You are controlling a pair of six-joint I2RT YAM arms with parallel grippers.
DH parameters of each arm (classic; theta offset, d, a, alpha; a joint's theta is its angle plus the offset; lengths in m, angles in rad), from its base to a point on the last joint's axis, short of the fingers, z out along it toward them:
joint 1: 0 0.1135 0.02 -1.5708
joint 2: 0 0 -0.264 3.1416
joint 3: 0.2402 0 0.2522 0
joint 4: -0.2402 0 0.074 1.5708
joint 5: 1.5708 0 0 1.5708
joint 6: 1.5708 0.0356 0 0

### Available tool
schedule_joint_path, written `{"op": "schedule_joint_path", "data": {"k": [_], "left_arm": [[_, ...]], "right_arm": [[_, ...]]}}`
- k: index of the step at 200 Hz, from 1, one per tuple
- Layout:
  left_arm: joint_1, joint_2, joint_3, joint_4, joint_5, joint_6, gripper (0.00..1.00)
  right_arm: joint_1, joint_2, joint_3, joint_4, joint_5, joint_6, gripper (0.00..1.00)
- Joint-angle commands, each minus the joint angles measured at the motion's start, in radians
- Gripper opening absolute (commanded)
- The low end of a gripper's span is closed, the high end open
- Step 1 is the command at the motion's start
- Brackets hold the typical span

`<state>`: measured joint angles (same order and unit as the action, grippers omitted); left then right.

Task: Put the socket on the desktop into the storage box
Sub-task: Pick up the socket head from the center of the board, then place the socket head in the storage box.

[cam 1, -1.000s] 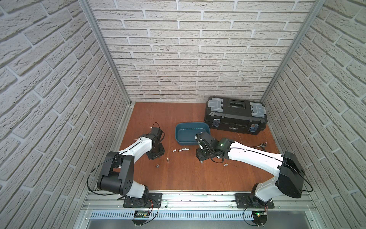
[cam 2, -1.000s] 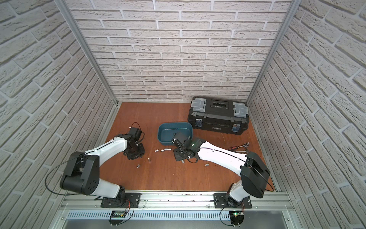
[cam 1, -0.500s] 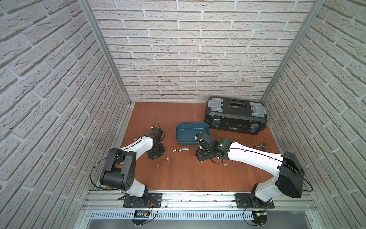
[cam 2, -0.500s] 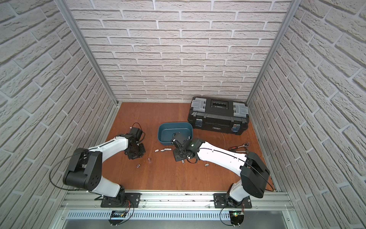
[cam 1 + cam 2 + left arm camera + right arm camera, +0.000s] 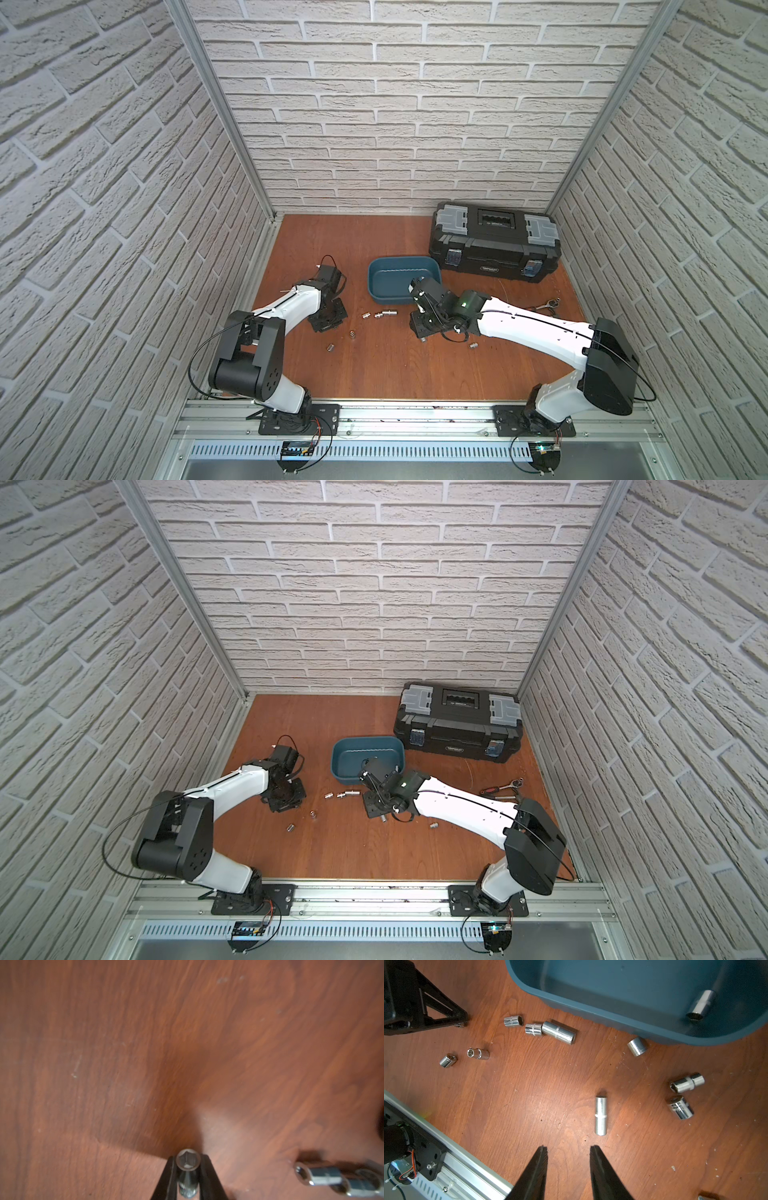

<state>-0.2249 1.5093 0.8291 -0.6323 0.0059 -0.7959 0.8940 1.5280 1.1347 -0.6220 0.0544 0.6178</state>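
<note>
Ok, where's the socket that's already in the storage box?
In the right wrist view the socket lies on its side in a floor corner of the storage box, by the wall; a loose socket sits just outside on the desktop.

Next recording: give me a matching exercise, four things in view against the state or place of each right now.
Things:
1. left gripper
2. right gripper
3. storage box
4. black toolbox

States:
A. lid shut, at the back of the desktop
B. open, holding nothing
C. shut on a hex socket
D. one loose socket lying inside

Pairs: 1-C, 2-B, 3-D, 4-A
</note>
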Motion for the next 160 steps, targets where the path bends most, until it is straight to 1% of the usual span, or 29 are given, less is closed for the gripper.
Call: {"op": "schedule_joint_path", "data": {"k": [1, 94, 160], "left_arm": [[0.004, -0.044, 0.042, -0.022, 0.018, 0.014, 0.04], [-0.014, -0.072, 0.144, -0.058, 0.058, 0.009, 0.04], [-0.055, -0.031, 0.259, -0.074, 0.081, 0.003, 0.04]], "right_arm": [[0.014, -0.006, 0.029, 0.034, -0.008, 0.003, 0.40], [0.014, -0.018, 0.020, 0.070, -0.014, 0.017, 0.40], [0.014, -0.036, 0.027, 0.059, 0.002, 0.008, 0.42]]}}
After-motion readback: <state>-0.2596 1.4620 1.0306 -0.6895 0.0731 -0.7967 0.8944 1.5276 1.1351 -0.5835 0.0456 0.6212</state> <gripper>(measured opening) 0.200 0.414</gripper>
